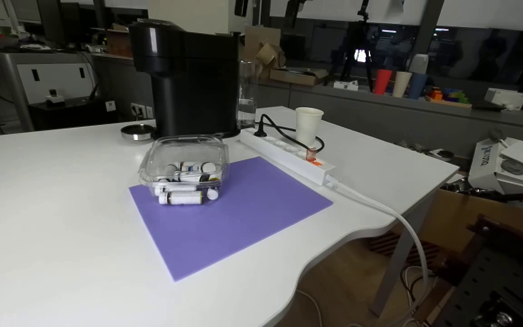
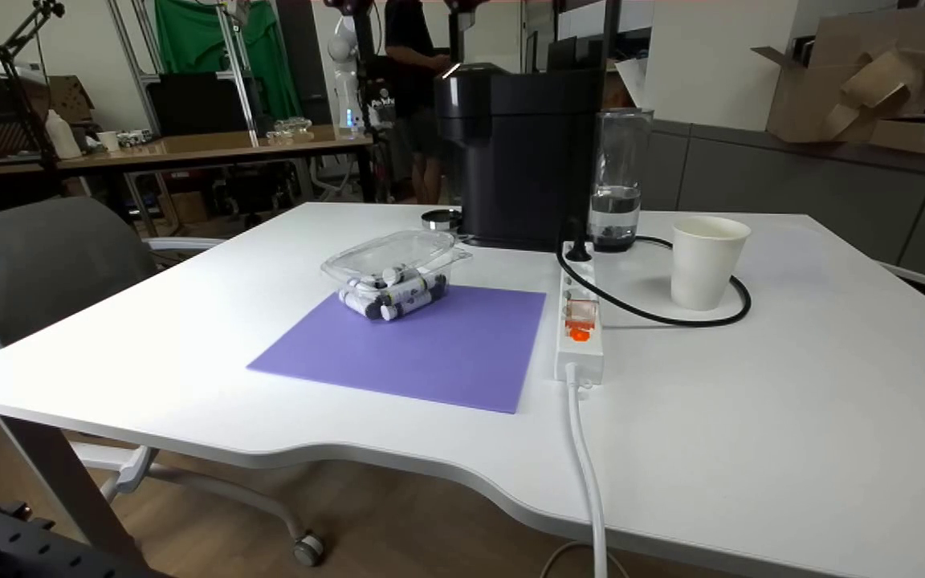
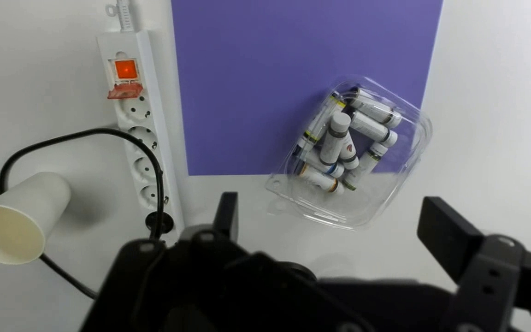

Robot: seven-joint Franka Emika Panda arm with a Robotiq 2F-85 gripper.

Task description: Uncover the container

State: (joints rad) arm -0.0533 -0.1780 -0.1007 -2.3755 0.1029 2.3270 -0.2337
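Pincer (image 3: 332,221) stood spread wide in the wrist view, its two black pads (image 3: 447,235) well apart, gripping nothing; one pad was at approx. 8 o'clock from the clear plastic tub (image 3: 362,205), the other btwn 4 & 5. Tub (= the container) sat on the white surface (image 1: 52,227), partly over a corner of the purple sheet (image 3: 247,92), at abt 5 o'clock from the sheet's middle in that same view. Its see-through lid (image 1: 184,150) appeared to lie over the top; couldn't tell if it was latched. Inside were sev. white-labelled vials (image 3: 376,113), jumbled at diff. angles. In an exterior view, w/ the tub as centre, the black coffee machine (image 1: 193,86) stood at 12 o'clock, a shiny-rimmed round dish (image 1: 136,136) at 10, just beside the machine's base, & a tall clear vessel (image 1: 248,91) at 1. White paper cup (image 1: 308,127) was upright at 2 o'clock & the white power strip (image 1: 284,152) at approx. 3. Per the wrist view, the strip's orange switch (image 3: 126,69) was lit, its red flap (image 3: 125,90) raised, & a black plug (image 3: 168,223) filled the socket at the 6 o'clock end. Black cable (image 3: 85,133) ran from the plug & curved part-way round the cup. White lead (image 3: 126,18) left the strip's 12 o'clock end.
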